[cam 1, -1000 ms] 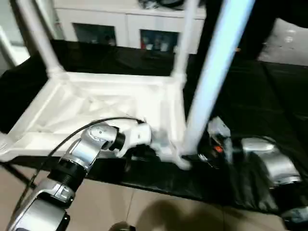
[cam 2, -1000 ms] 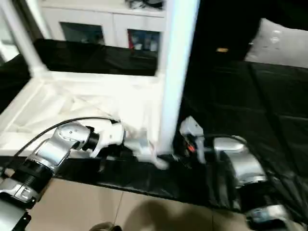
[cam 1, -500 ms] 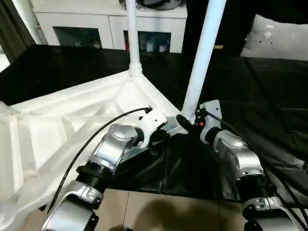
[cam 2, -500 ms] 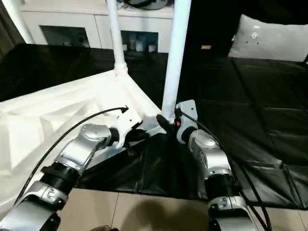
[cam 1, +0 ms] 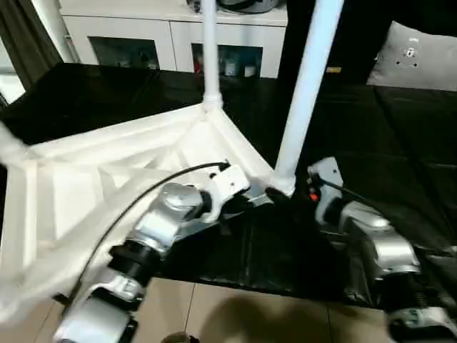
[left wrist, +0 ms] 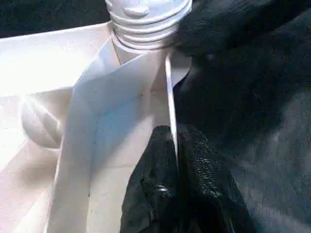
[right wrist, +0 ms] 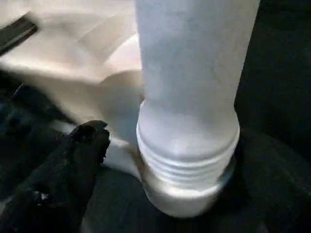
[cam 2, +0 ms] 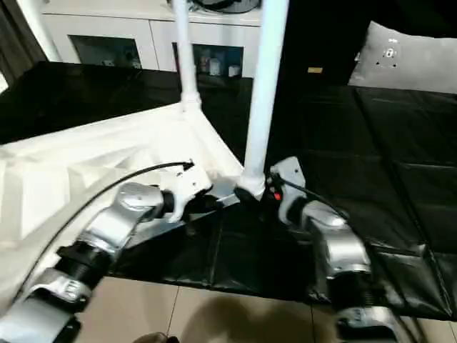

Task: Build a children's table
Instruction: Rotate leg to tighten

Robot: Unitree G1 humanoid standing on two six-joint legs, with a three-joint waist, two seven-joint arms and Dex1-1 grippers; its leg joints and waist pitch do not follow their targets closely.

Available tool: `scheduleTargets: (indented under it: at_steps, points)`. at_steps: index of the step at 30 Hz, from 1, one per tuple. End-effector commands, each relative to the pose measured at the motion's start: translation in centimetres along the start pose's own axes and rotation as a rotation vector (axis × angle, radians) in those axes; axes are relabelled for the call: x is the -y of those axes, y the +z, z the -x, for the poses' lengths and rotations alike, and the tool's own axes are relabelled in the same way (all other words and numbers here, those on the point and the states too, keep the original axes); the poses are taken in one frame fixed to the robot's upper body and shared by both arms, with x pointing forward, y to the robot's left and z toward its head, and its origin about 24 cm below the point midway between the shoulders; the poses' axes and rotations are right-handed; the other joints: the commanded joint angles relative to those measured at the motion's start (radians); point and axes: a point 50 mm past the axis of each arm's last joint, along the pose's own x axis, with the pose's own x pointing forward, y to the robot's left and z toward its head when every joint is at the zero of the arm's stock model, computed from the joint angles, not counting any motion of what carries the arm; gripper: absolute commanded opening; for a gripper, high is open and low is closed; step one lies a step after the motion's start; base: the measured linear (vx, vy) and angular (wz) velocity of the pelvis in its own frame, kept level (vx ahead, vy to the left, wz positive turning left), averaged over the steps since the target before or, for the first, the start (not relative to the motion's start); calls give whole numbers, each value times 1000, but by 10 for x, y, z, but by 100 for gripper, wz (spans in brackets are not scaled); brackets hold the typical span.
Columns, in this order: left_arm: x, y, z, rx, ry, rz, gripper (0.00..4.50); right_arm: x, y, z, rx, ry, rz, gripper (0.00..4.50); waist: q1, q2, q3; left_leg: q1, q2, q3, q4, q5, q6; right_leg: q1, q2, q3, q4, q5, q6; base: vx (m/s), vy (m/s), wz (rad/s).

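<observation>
On the black-covered bench [cam 1: 400,136] the table [cam 1: 107,179] lay upside down, ribbed underside up, taking up the left and near-left of the scene. Two legs stood upright in their corner sockets — a far leg [cam 1: 209,50] and a near leg [cam 1: 307,86] at the corner closest to the grippers. A third leg seemed to cross the far left edge, too cut off to be sure.

The left gripper [left wrist: 176,155] was clenched on the thin rim wall of the table just beside the near corner socket, one finger each side of the wall. The right gripper [right wrist: 73,160] sat just beside the base of the near leg with one black finger visible and not touching it; jaw spread could not be told from the views, and it held nothing visible.

Handling judgement — hollow white plastic, so probably light for its bulk, stiff at the ribs and sockets but a bit flexy along the thin rim. The surface looked smooth and likely slippery under the fingers. Best holds would be the rim wall near a corner, where ribs back it up, or low on a leg near the threaded collar; gripping high on a leg would lever the socket.

No brand, label or readable writing was visible on the table. A white cabinet [cam 1: 171,39] stood far behind, and a grey pillow [cam 1: 418,57] lay far right with a small mark too small to read.
</observation>
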Motion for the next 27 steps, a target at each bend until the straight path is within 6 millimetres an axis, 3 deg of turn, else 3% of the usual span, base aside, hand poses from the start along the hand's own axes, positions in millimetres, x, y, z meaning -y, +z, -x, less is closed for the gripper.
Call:
scheduleTargets:
  at_steps: [1, 6, 9, 12, 13, 17, 20, 27]
  points:
    - [5, -3, 3, -17, -110, -95, 0, -5, 10, 2, 8, 147, 54, 447, 2, -13, -58, 15, 60, -30, -64, -190, 65, 42, -74, 40, -77, -115, -212, 0, 0, 0]
    - [9, -9, 10, -62, -221, -168, 0, 0, 16, 9, -36, 225, 113, 447, 7, -12, -62, 16, 63, -26, -58, -152, 83, 38, -74, 38, -65, -48, -246, 0, 0, 0]
    - [12, -17, 16, -118, -316, -227, 0, 0, 19, 11, -79, 302, 178, 447, 10, -6, -63, 15, 64, -25, -56, -144, 83, 37, -73, 38, -60, -17, -253, 0, 0, 0]
    - [16, -19, 21, -136, -396, -265, 0, -3, 18, 13, -125, 397, 207, 447, 17, -10, -62, 15, 65, -25, -57, -160, 81, 39, -76, 37, -61, -36, -256, 0, 0, 0]
    - [18, -20, 24, -147, -443, -289, 0, -5, 17, 14, -139, 443, 213, 447, 19, -16, -62, 15, 64, -24, -57, -161, 82, 39, -75, 37, -61, -44, -256, 0, 0, 0]
    - [20, -21, 26, -154, -494, -309, 0, -9, 18, 13, -134, 510, 204, 447, 27, -14, -62, 18, 68, -25, -58, -160, 78, 35, -77, 38, -59, -64, -255, 0, 0, 0]
    - [21, -21, 27, -149, -515, -310, 0, -12, 17, 13, -136, 542, 202, 406, 28, -13, -63, 18, 68, -24, -58, -160, 74, 35, -77, 38, -57, -58, -259, 0, 0, 0]
    - [22, -22, 28, -144, -537, -317, 0, -15, 12, 12, -158, 586, 191, 360, 30, -15, -65, 17, 66, -24, -55, -151, 76, 36, -77, 38, -56, -47, -260, 0, 0, 0]
